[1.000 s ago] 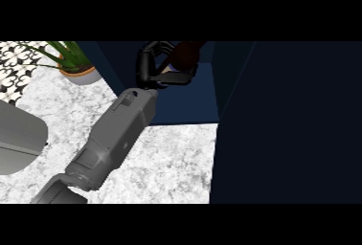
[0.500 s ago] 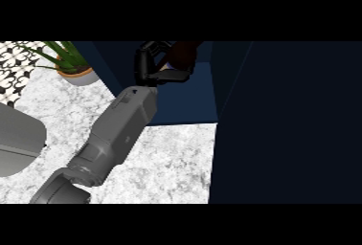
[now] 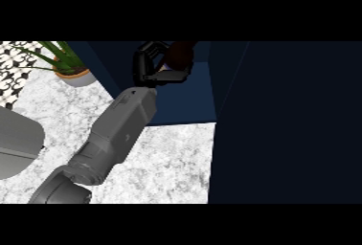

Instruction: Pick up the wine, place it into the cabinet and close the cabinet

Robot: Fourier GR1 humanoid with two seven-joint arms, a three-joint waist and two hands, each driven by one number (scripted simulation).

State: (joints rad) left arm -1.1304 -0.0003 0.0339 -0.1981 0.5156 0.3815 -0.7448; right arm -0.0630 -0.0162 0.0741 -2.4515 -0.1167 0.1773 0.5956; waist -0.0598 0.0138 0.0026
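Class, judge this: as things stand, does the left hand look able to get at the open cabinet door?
Probably not yet. The left hand is curled round the wine inside the cabinet. Once it lets go, the door stands just to its right, with nothing visible between them.

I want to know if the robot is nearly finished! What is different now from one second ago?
The left hand, its fingers curled round the dark brown wine bottle, pushed the bottle slightly deeper into the dark blue cabinet, then barely moved. It let go of nothing. The green potted plant and the white marble counter stayed as they were.
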